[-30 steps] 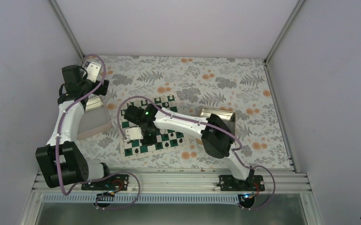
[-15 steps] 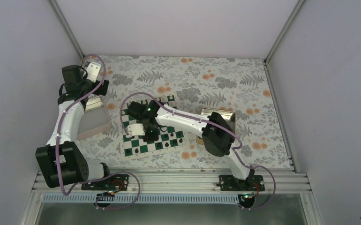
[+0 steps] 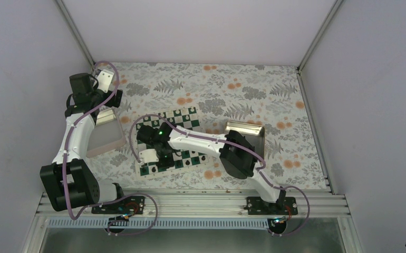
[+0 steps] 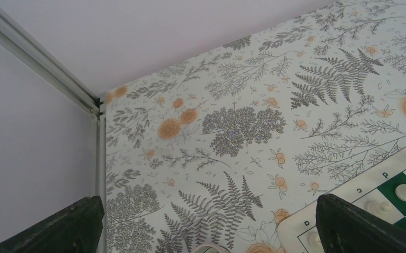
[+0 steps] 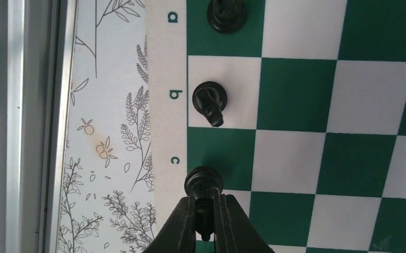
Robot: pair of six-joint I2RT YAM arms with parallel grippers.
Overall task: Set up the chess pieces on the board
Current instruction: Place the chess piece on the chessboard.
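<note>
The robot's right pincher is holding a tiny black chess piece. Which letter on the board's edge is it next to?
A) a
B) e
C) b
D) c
D: in the right wrist view, the right gripper is shut on the small black chess piece beside the printed letter c on the cream border of the green-and-white chessboard.

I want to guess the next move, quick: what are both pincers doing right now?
Left pincer: open, holding nothing.
Right pincer: closed on a black chess piece by the c mark of the board.
</note>
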